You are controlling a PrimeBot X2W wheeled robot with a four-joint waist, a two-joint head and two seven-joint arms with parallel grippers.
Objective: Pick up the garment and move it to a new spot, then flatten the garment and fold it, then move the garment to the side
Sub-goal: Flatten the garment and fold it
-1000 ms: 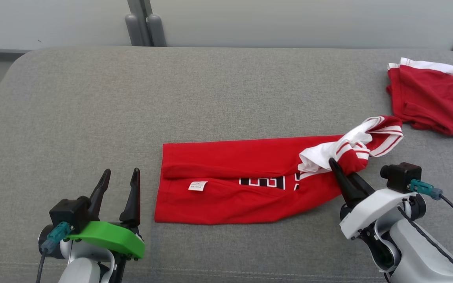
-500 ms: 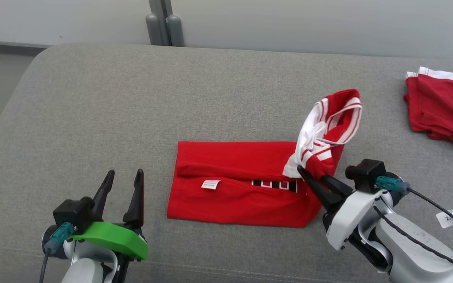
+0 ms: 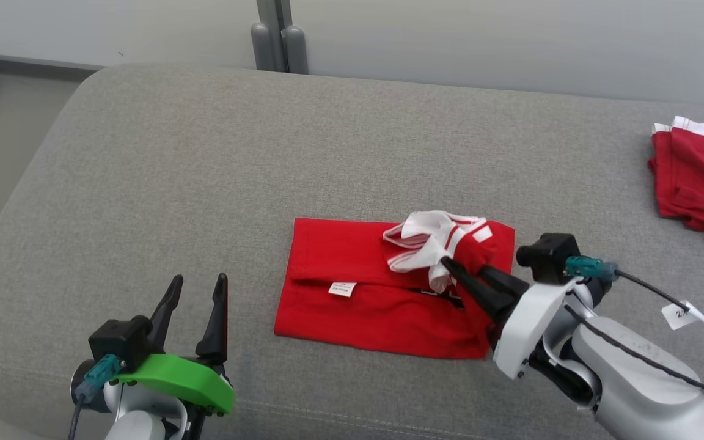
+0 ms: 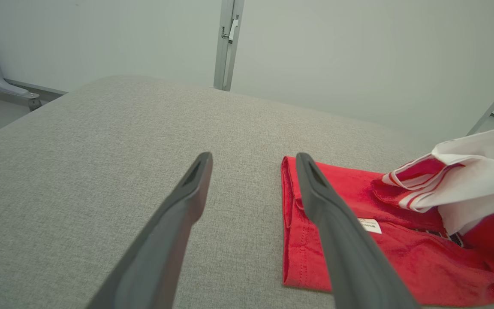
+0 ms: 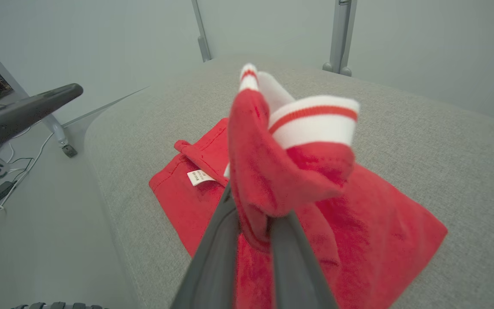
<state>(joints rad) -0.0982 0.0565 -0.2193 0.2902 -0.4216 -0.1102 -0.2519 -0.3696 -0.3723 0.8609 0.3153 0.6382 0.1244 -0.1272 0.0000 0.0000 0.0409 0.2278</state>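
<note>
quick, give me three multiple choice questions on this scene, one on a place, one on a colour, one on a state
1. Where on the grey cushion does the second red garment lie? A) near left corner B) far right C) middle
2. What colour is the cover behind the left gripper? A) green B) blue C) yellow
3. How is the right gripper? A) open, hovering B) open, pressed on the cushion C) shut on the striped garment
Answers: B, it lies at the head view's right edge; A, the cover is bright green; C, its fingers pinch the cloth's striped end.
</note>
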